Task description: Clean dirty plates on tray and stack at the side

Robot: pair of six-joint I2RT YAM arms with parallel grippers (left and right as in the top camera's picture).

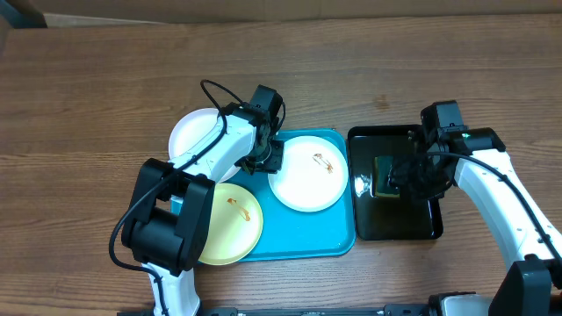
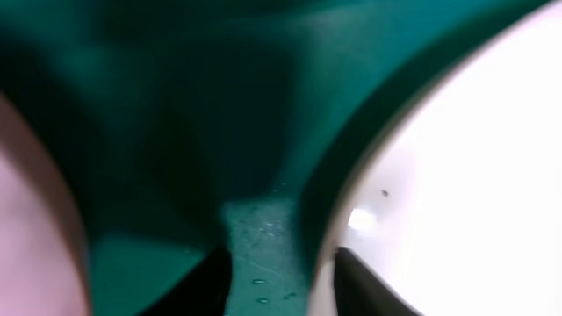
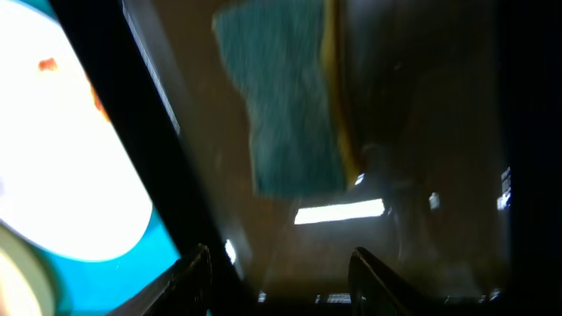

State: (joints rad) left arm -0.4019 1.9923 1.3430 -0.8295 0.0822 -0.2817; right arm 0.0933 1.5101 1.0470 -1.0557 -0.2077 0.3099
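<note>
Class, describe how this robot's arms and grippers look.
The left arm and right arm have white tubular links and bulky black joints. A thin black cable loops off the left arm. The left gripper and right gripper are black; a green light shows near the right wrist.

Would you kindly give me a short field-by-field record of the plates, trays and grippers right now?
blue tray: holds smeared white plate; smeared yellow-green plate lies in its front left part
second white plate: on blue tray's back left corner, overhanging the edge
black tray: holds sponge
left gripper: open, low over blue tray beside white plate's rim
right gripper: open, over black tray near sponge
</note>
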